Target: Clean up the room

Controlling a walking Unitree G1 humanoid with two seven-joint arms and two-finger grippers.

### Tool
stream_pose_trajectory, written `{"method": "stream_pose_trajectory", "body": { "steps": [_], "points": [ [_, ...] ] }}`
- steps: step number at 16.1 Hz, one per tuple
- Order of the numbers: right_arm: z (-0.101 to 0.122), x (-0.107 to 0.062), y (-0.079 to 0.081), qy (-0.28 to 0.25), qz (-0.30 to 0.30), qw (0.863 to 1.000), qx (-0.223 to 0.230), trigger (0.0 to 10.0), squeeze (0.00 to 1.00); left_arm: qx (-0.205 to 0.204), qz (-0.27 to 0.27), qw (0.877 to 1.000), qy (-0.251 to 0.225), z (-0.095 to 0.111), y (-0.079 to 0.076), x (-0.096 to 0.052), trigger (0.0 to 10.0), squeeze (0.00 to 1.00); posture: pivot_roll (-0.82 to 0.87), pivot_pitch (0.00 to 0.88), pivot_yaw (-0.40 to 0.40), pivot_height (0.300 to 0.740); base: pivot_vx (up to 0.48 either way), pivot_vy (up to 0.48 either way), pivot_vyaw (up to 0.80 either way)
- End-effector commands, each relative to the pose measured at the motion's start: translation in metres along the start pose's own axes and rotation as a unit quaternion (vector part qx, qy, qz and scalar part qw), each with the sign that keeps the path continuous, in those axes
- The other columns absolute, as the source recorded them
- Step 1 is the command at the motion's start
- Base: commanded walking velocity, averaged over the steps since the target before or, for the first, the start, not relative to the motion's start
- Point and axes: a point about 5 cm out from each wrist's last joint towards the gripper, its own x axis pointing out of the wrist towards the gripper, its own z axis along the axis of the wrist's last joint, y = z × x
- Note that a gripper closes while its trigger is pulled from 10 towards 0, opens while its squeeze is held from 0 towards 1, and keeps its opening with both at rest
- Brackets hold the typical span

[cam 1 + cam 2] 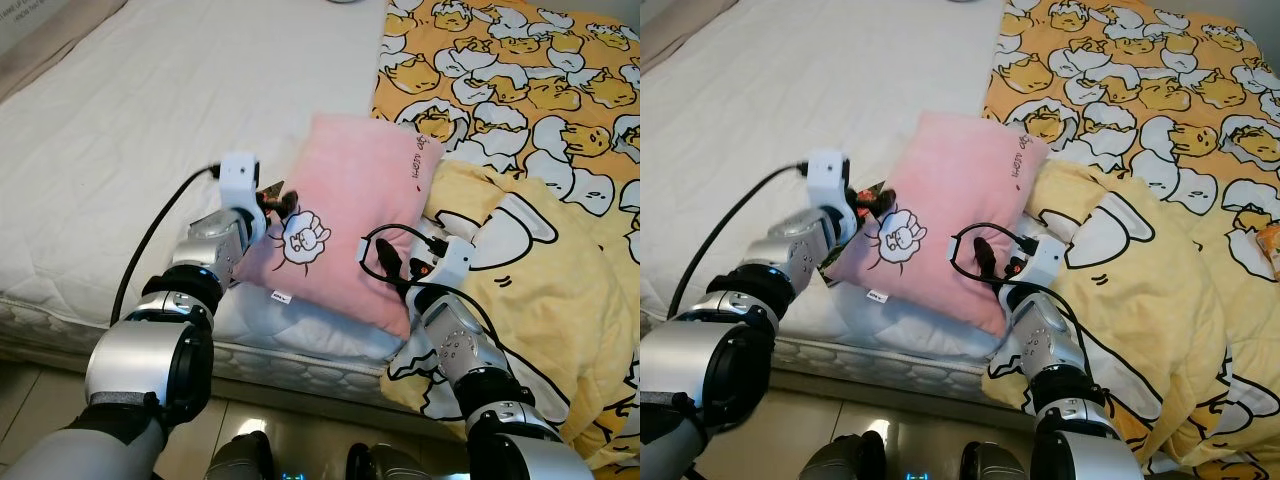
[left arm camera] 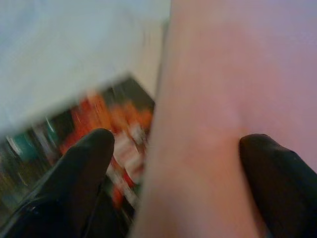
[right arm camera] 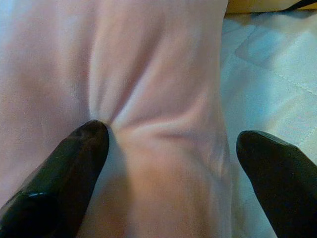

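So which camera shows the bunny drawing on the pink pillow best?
The left eye view: the bunny drawing faces the camera on the pink pillow. The right eye view shows it too. Both wrist views catch plain pink fabric up close.

White quilted mattress [image 1: 150, 120], pale tiled floor [image 1: 30, 400], bright light

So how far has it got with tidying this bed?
Early on, it seems. Nothing looks finished: the yellow egg-print duvet lies rumpled across the white mattress. In hand is the pink pillow: the left gripper straddles one edge and the right gripper the other, fingers open, one right finger denting the fabric. Left to do: placing the pillow, straightening the duvet, clearing a colourful packet beside the pillow.
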Motion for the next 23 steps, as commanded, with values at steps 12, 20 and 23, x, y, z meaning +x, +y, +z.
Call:
{"method": "stream_pose_trajectory", "body": {
  "steps": [12,20,23],
  "points": [
    [-0.008,-0.001,-0.008,0.036,-0.006,0.999,0.010,0.0,0.00,-0.017,-0.089,0.992,0.093,-0.067,-0.054,0.004,0.0,0.00,-0.05,0.146,-0.041,0.740,0.000,0.000,0.00],
    [-0.011,-0.001,-0.011,0.042,-0.014,0.999,0.029,0.0,0.00,-0.059,-0.123,0.984,0.114,-0.088,-0.068,0.001,0.0,0.00,-0.04,0.138,-0.044,0.740,0.000,0.000,0.00],
    [-0.013,-0.002,-0.013,0.043,-0.019,0.998,0.032,0.0,0.00,-0.065,-0.132,0.984,0.098,-0.086,-0.073,0.001,0.0,0.00,-0.04,0.127,-0.041,0.740,0.000,0.000,0.00]
  ]
}}
